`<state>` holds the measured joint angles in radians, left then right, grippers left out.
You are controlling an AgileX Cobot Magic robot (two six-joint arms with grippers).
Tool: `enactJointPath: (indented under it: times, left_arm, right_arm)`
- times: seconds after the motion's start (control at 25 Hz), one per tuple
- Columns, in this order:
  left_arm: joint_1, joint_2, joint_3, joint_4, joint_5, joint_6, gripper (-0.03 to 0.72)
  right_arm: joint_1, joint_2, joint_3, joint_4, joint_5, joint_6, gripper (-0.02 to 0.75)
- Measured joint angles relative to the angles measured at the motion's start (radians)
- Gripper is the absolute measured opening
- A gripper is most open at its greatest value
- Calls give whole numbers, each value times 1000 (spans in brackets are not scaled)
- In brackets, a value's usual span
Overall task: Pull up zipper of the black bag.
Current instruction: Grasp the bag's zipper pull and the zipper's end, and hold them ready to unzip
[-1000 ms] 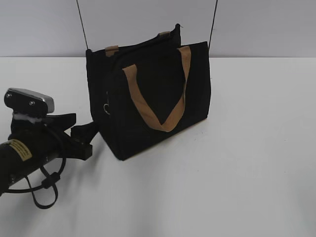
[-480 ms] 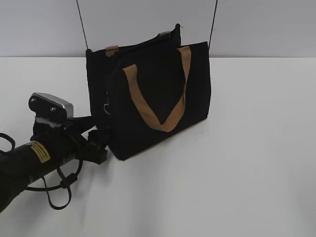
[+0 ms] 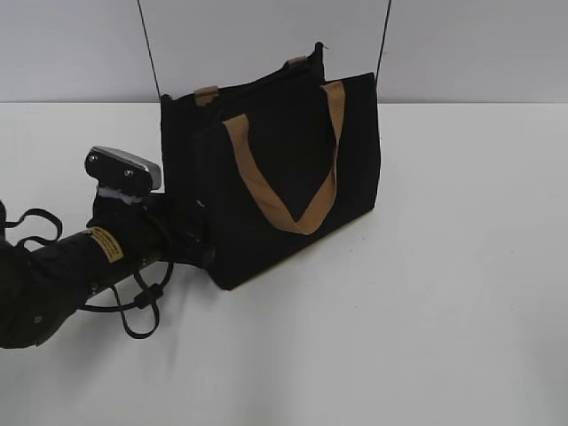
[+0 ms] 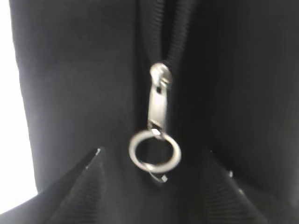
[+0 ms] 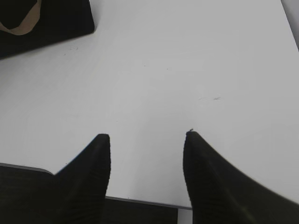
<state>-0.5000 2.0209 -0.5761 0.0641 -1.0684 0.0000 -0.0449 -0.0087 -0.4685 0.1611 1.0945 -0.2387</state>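
At centre frame of my exterior view, the black bag stands upright on the white table, one tan handle hanging in a V down its front panel. My left gripper comes in from the lower left of that frame, its tip against the bag's left end panel. From the left wrist camera, slightly blurred, I see the zipper at middle frame: a silver slider on the black track, its ring pull hanging just below. The gripper's two black fingers sit at the lower corners, spread wide to either side of the ring and gripping nothing. My right gripper shows at the bottom of its wrist view, jaws parted and empty above bare table, with a corner of the bag at the upper left, well apart.
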Motion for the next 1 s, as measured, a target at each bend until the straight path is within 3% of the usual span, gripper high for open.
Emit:
enactJointPath:
  times: [0.4,1.0]
  left_arm:
    - [0,49,-10,1,-2,0,407]
    - [0,51,-10,64,-38,0,246]
  right_arm:
    - [0,0,0,0,0,0,389]
    - [0,0,0,0,0,0,389]
